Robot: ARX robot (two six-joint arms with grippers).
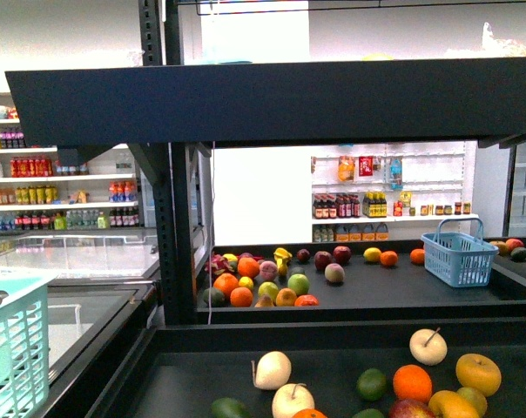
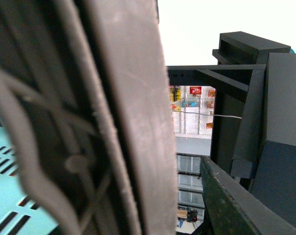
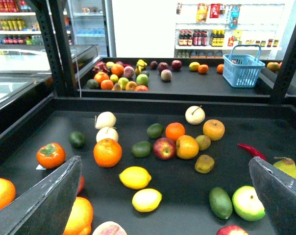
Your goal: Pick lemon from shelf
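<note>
Shop aisles fill the background, with white racks of bottles (image 1: 67, 192) along the far wall. Right before you stands the shelf (image 1: 333, 336), a wide matte-black tray with a raised rim, under a black canopy (image 1: 272, 100). Behind it sits a second black display (image 1: 472, 292) of the same kind, holding more fruit and a blue basket (image 1: 457, 255). A teal basket (image 1: 10, 348) shows at the left edge of your front view.

Your left gripper (image 2: 96, 122) has its wrist view filled from very close by the teal basket's grey-brown handle, with the teal basket's slotted wall just below it; you cannot tell from this whether its jaws are wide or closed.

Your right gripper (image 3: 163, 162) hangs above the near tray with its two dark fingers (image 3: 45, 200) spread wide and nothing between them.

On the tray, fruit lies scattered and mostly apart: a large orange (image 3: 108, 152), a persimmon (image 3: 50, 155) nearer the tray's left side, a red apple (image 3: 164, 148), an avocado (image 3: 220, 202) beside a green-and-white apple (image 3: 248, 203), and a thin red chili (image 3: 251, 151).

Two lemons lie in the open gap between the right gripper's fingers: the deeper yellow lemon (image 3: 135, 177) and, just beside it and nearer the camera, a paler lemon (image 3: 147, 199). Neither touches a finger.
</note>
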